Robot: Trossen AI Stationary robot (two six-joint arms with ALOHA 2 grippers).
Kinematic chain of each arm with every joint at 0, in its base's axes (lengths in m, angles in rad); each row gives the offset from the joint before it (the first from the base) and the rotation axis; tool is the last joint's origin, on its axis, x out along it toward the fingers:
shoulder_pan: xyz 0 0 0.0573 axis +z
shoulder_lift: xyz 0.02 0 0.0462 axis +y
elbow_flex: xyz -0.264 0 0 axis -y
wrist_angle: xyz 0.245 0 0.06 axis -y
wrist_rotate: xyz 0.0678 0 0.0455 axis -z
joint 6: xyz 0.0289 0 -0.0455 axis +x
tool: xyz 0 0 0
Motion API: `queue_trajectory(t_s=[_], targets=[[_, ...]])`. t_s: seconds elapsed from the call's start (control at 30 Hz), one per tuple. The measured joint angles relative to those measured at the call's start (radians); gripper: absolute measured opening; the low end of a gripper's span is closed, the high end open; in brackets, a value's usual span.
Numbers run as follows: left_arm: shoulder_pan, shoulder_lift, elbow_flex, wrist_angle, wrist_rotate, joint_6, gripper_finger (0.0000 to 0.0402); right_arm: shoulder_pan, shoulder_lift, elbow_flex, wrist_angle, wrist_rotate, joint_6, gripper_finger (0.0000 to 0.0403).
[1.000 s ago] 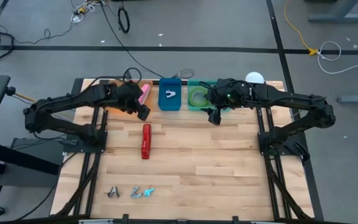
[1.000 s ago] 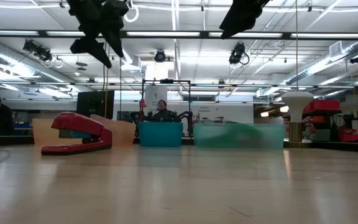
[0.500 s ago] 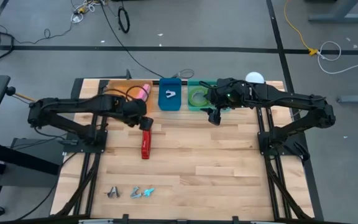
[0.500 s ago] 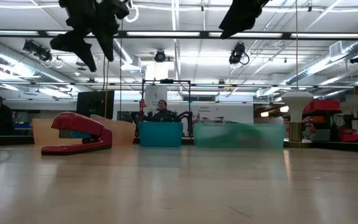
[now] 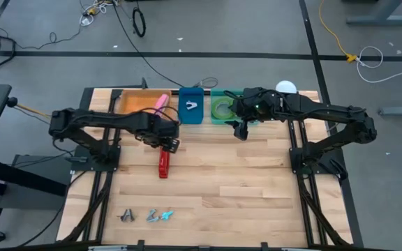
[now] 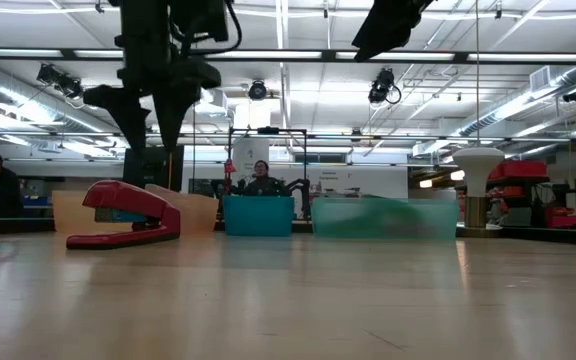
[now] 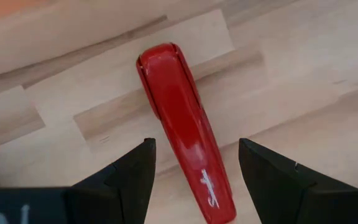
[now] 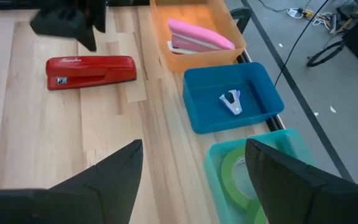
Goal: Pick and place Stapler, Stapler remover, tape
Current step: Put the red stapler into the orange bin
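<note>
A red stapler (image 5: 163,162) lies flat on the wooden table, left of centre; it also shows in the left wrist view (image 7: 188,134) and the low view (image 6: 128,212). My left gripper (image 5: 167,143) hangs open above the stapler's far end, fingers pointing down, one on each side of it (image 7: 196,143), clear of it (image 6: 153,145). My right gripper (image 5: 241,129) is open and empty (image 8: 194,186), just on the near side of the green bin (image 5: 223,108), which holds green tape (image 8: 238,177). A red-pink roll does not show.
An orange bin (image 5: 135,103) with a pink stapler (image 5: 160,103) and a blue bin (image 5: 190,111) with a stapler remover (image 8: 232,102) stand along the far edge. Three small staple removers (image 5: 149,216) lie near the front left. People show in the room behind.
My left gripper has gone from beside the orange bin toward the table's near edge and somewhat right, and has turned so that its fingers point down over the red stapler. The stapler has stayed where it was. My right arm has kept still.
</note>
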Motion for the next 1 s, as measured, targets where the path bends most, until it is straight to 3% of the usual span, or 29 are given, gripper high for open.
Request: queue_trajectory(t_s=[0.23,0.63,1.0], targets=[[0.002,0.112,0.0,0.007,-0.013,-0.044,0.0238,0.0,0.0,0.0,-0.001,0.0,0.0,0.0282],[0.033,0.226,0.0,0.064,-0.055,-0.069,0.032,0.0,0.0,0.0,-0.001,0.0,0.0,0.0282],[0.092,0.255,-0.052,0.145,-0.03,-0.046,0.0326,0.0,0.0,0.0,-0.005,0.0,0.0,0.0282]])
